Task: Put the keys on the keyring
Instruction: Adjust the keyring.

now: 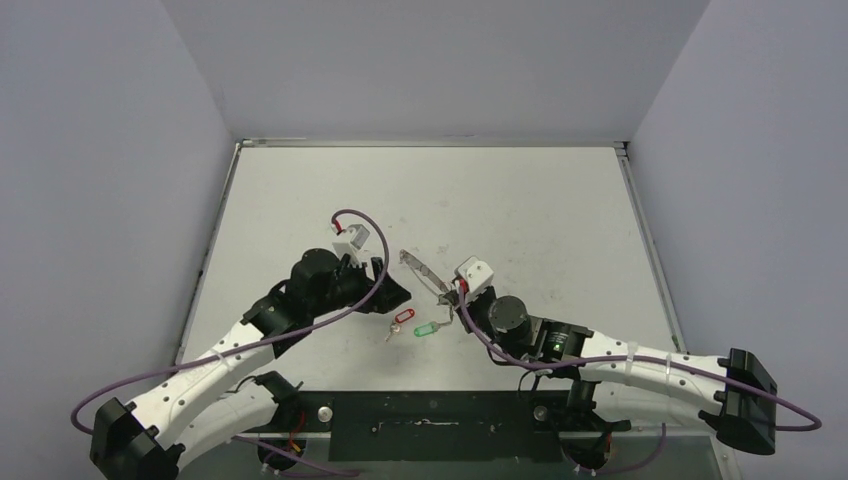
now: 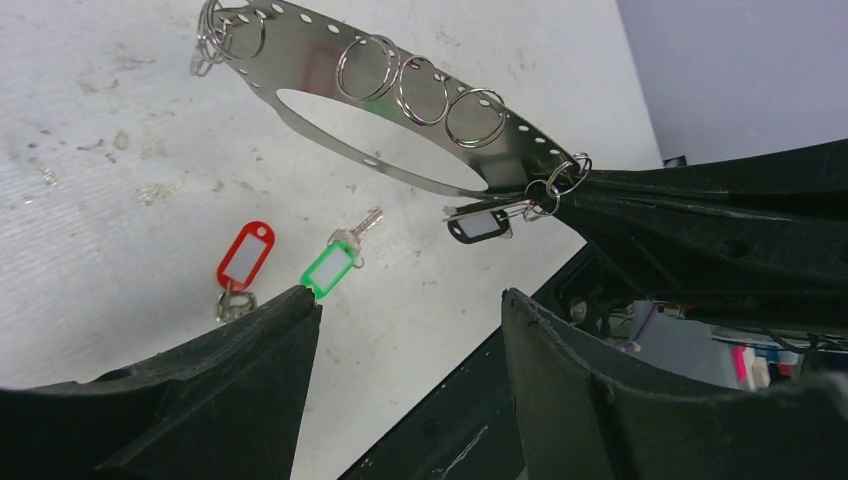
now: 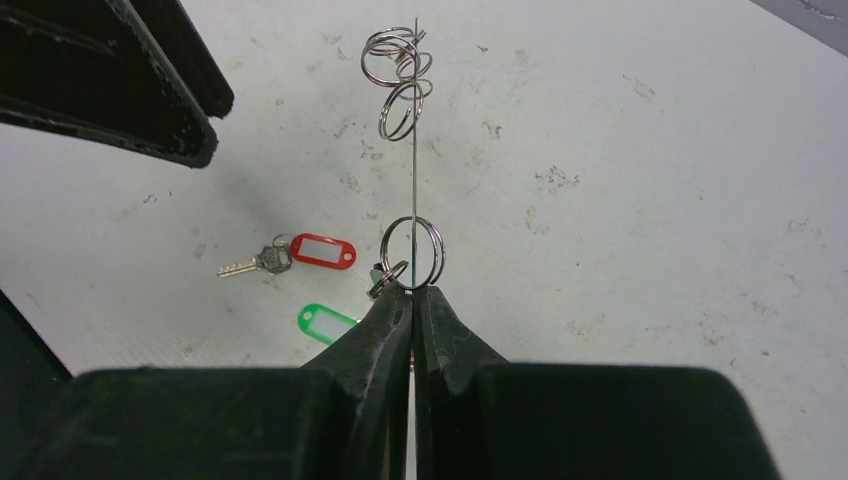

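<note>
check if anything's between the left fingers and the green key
Nothing visible does. The green key lies on bare table ahead of the open fingers of the left gripper; the right gripper holds the keyring up beyond it.

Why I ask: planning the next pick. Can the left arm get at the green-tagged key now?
Probably yes. The left fingers, open, hover by the green-tagged key, which lies uncovered on the table, apart from the red-tagged key; the keyring hangs beyond it.

My arms reached toward each other; my left gripper (image 2: 410, 315) hung open, my right gripper (image 3: 412, 300) was pinched shut on the keyring (image 2: 305, 48).
</note>
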You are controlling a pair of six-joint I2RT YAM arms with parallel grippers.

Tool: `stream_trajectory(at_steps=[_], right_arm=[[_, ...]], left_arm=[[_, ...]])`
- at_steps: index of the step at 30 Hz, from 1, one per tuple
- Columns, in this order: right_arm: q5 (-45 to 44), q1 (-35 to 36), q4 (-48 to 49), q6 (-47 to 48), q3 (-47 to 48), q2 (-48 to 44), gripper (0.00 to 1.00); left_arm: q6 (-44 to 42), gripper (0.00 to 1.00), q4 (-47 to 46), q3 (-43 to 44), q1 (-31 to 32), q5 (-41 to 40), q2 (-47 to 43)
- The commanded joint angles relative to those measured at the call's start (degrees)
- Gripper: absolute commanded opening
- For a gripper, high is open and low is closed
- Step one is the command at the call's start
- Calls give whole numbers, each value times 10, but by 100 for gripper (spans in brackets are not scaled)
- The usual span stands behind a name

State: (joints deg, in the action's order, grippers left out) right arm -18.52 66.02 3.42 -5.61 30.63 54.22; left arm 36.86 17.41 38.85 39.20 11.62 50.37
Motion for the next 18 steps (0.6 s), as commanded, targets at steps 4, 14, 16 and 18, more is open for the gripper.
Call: stream_trajectory(at_steps=[4, 14, 16, 18], right_arm=[[8, -9, 79, -52, -4, -32, 0], [27, -11, 94, -69, -3, -35, 0], [28, -12, 97, -72, -2, -37, 0], [30, -14, 99, -73, -1, -38, 0]], left_arm=[[137, 67, -322, -94, -5, 9, -31], [235, 52, -510, -125, -6, 21, 59], [244, 49, -533, -126, -7, 26, 73], [249, 45, -542, -125, -8, 28, 82]])
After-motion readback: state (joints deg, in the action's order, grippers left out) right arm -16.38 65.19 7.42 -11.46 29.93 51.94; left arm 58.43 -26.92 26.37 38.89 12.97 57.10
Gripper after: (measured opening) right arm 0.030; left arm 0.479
